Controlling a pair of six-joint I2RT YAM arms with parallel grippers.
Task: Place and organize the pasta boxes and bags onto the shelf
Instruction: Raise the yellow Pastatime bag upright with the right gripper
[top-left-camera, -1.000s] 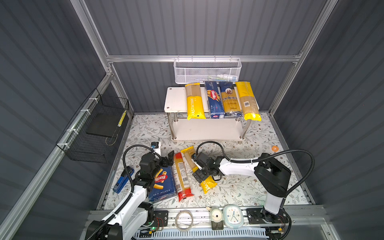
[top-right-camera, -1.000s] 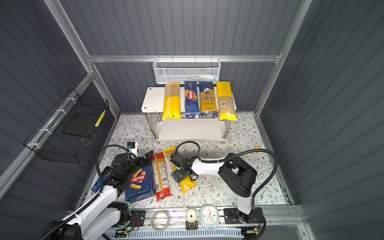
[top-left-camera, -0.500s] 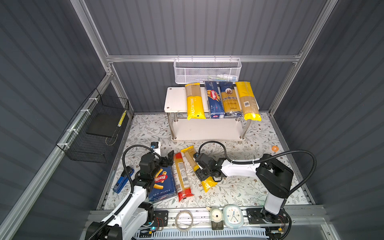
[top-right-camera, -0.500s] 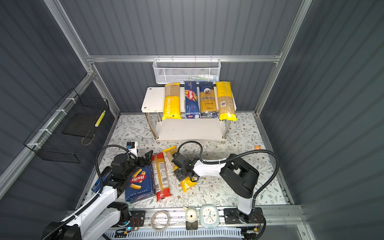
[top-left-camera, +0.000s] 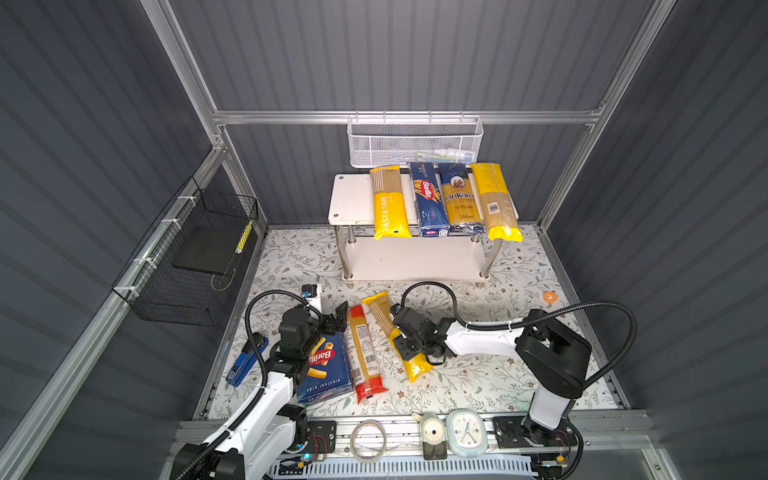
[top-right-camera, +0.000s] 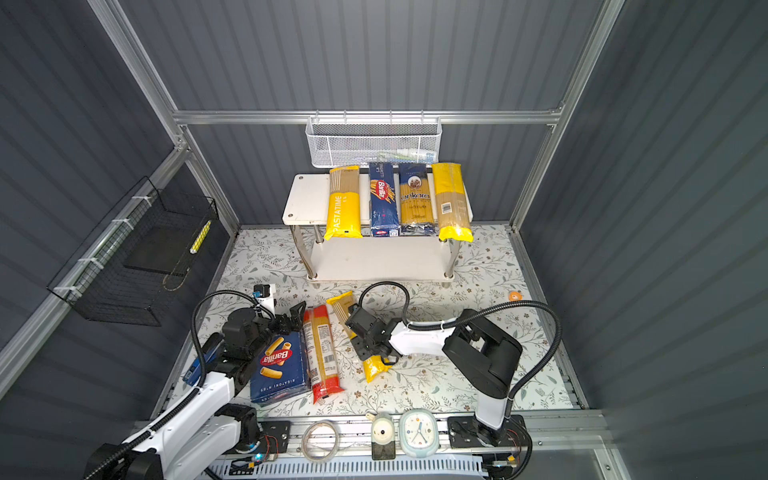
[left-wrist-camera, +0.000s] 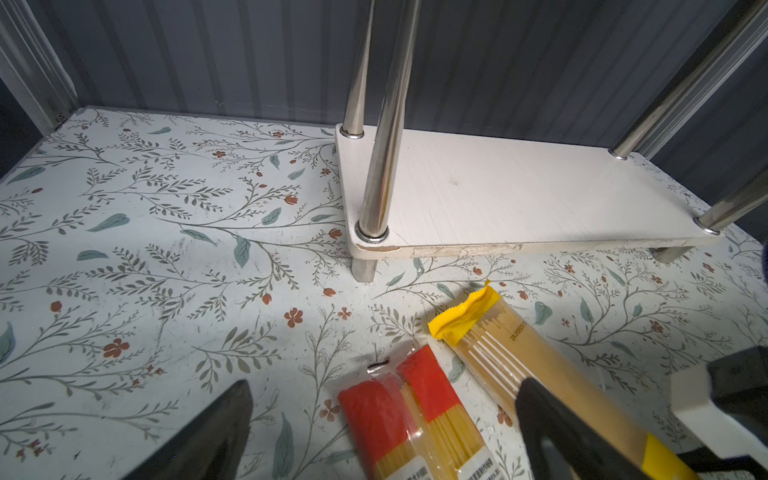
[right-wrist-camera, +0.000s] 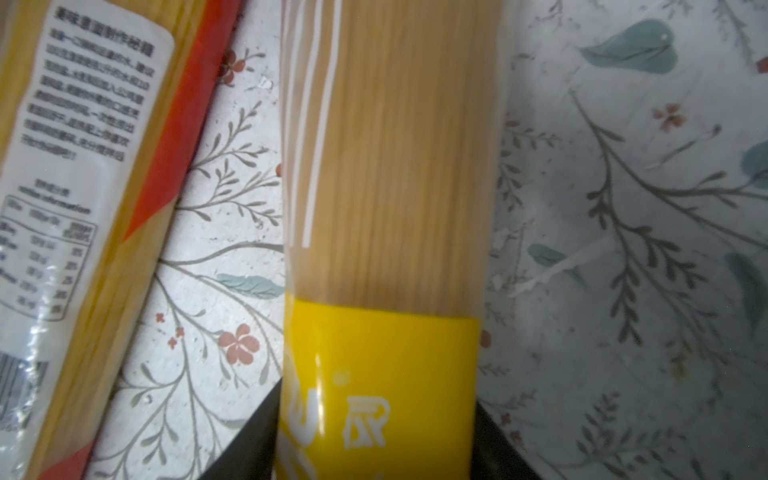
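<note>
On the floor a yellow PASTATIME bag (top-left-camera: 384, 316) (right-wrist-camera: 386, 166) lies tilted, and my right gripper (top-left-camera: 405, 349) (right-wrist-camera: 378, 415) is shut on its yellow half, a finger against each side. Beside it lie a red-ended clear bag (top-left-camera: 363, 353) (left-wrist-camera: 415, 415) and the wide Barilla rigatoni box (top-left-camera: 326, 370). My left gripper (top-left-camera: 332, 320) (left-wrist-camera: 386, 415) stands open and empty over the far end of the red-ended bag. The white shelf (top-left-camera: 349, 199) carries on its top board a PASTATIME bag (top-left-camera: 388, 203), the Barilla spaghetti box (top-left-camera: 428, 199), the ankara bag (top-left-camera: 459, 199) and a yellow-ended bag (top-left-camera: 494, 199). Its lower board (left-wrist-camera: 519, 195) is bare.
A white mesh basket (top-left-camera: 415, 141) hangs on the back wall above the shelf. A black wire basket (top-left-camera: 195, 257) hangs on the left wall. A blue tool (top-left-camera: 245, 361) lies at the floor's left edge, an orange bit (top-left-camera: 550, 297) at the right, a clock (top-left-camera: 465, 432) on the front rail.
The right gripper's jaws have come together from wide open onto the yellow bag on the floor. The left arm has not moved.
</note>
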